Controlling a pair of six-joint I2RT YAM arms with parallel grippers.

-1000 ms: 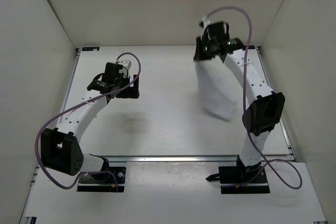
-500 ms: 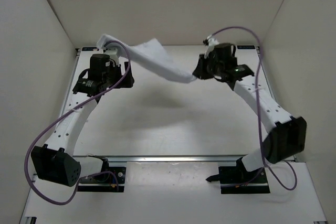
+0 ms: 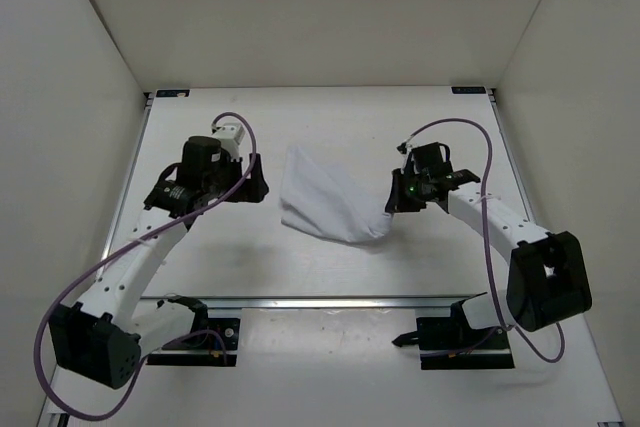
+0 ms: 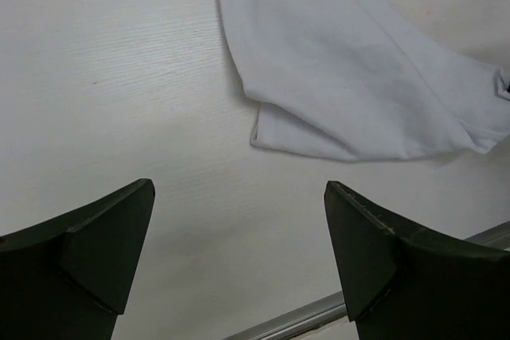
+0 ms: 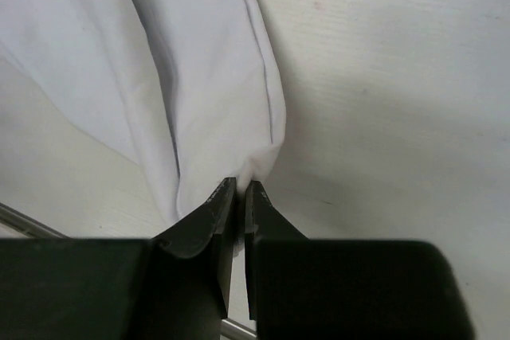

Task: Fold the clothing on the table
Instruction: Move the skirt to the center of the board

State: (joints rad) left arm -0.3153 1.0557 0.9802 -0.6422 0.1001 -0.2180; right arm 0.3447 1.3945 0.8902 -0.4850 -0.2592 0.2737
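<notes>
The white clothing [image 3: 328, 205] lies crumpled and partly doubled over on the table [image 3: 250, 257], between the two arms. My right gripper [image 3: 390, 203] is low at the clothing's right end and shut on a bunched corner of it; in the right wrist view the jaws [image 5: 241, 185] pinch the fabric [image 5: 199, 53] tightly. To the left of the clothing, my left gripper [image 3: 256, 181] is open and apart from it. In the left wrist view its fingers [image 4: 239, 189] stand wide over bare table, with the clothing [image 4: 358, 77] ahead and to the right.
Enclosure walls stand on the left, right and back. A metal rail [image 3: 350, 300] runs along the table's near edge, with both arm bases just on the near side of it. Purple cables loop from each arm.
The right gripper has come down from the back right to the table's middle, still holding the clothing. The clothing swung out towards the left arm and now lies on the table. The left gripper stays open.
</notes>
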